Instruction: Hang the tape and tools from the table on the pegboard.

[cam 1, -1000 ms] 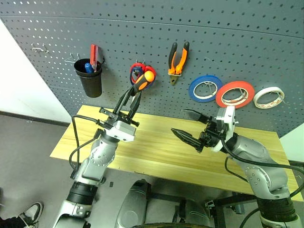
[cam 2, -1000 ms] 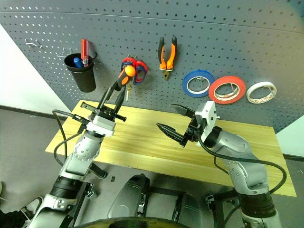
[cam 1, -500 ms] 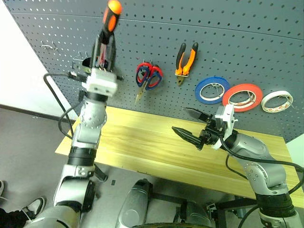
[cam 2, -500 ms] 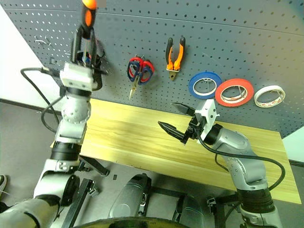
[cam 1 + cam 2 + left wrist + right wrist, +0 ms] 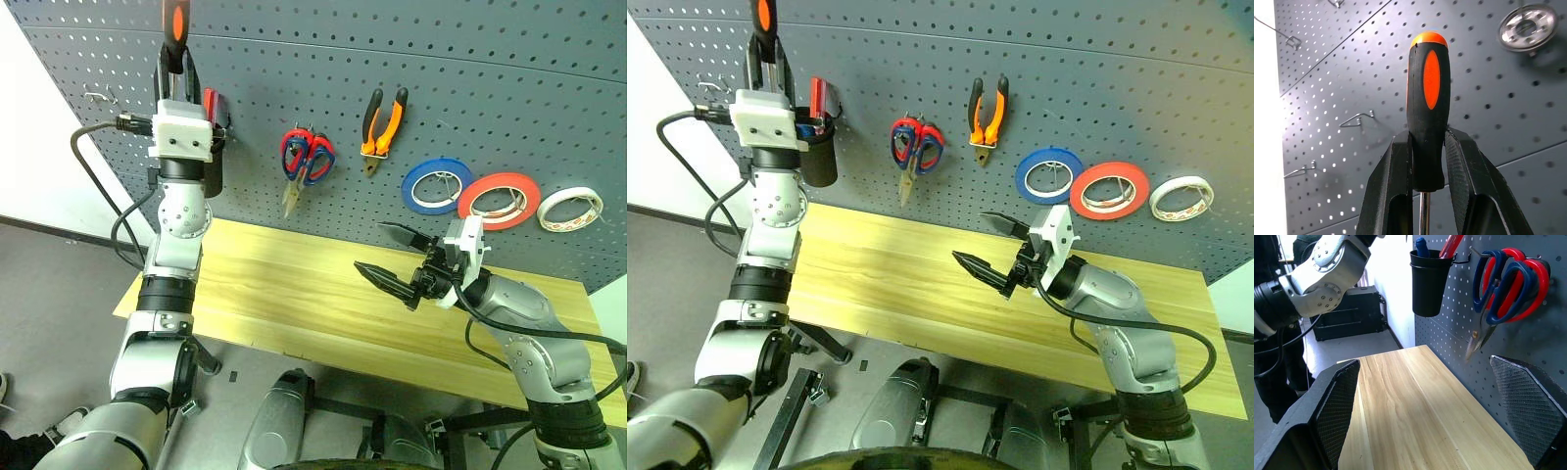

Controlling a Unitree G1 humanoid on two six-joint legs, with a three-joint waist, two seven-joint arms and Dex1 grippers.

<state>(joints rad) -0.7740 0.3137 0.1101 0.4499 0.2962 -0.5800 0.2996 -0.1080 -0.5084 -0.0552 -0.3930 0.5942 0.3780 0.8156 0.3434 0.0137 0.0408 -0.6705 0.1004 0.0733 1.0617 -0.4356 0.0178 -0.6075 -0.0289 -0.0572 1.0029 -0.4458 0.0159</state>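
Nearest, over the bare plank top of the desk [image 5: 294, 294], the right pincer [image 5: 392, 262] with both black fingers spread wide and nothing between them. Farther off, beyond the desk's back edge, the pegboard [image 5: 441, 59] with its hangings: red-and-blue-handled scissors [image 5: 305, 162] blades down, orange-and-black pliers [image 5: 378, 127] just beside them toward the tape rolls, then a blue roll [image 5: 437, 186], the red-orange tape [image 5: 504, 200] touching it, and a pale roll [image 5: 570, 208] at the end of that row. On the other side of the scissors, a black cup [image 5: 819, 157] hooked to the pegboard, with a red handle and a blue one poking out. Just beside that cup and above it, the left pincer [image 5: 1426, 161] raised upright before the pegboard, clamped narrow on the screwdriver [image 5: 1426, 117] near the base of the orange-and-black handle, handle end up, steel shaft down between the fingers. Bare wire hooks [image 5: 1357, 118] on the pegboard behind the handle.
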